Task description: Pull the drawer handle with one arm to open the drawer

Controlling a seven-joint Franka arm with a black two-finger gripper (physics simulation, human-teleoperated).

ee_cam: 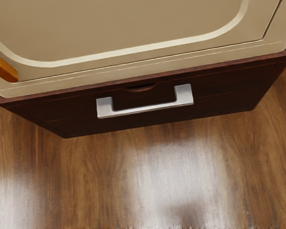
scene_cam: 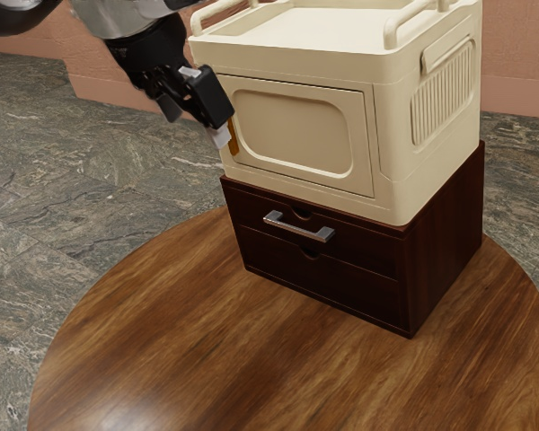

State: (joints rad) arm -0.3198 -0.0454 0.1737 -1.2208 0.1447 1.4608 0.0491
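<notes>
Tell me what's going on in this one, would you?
A robot arm's gripper hangs in front of the cream box on the dark drawer unit, higher than the silver handle and off to the exterior view's left of it. Its fingers are apart and nothing is held. The upper drawer, which carries the handle, looks shut, so the pull has not begun.
</notes>
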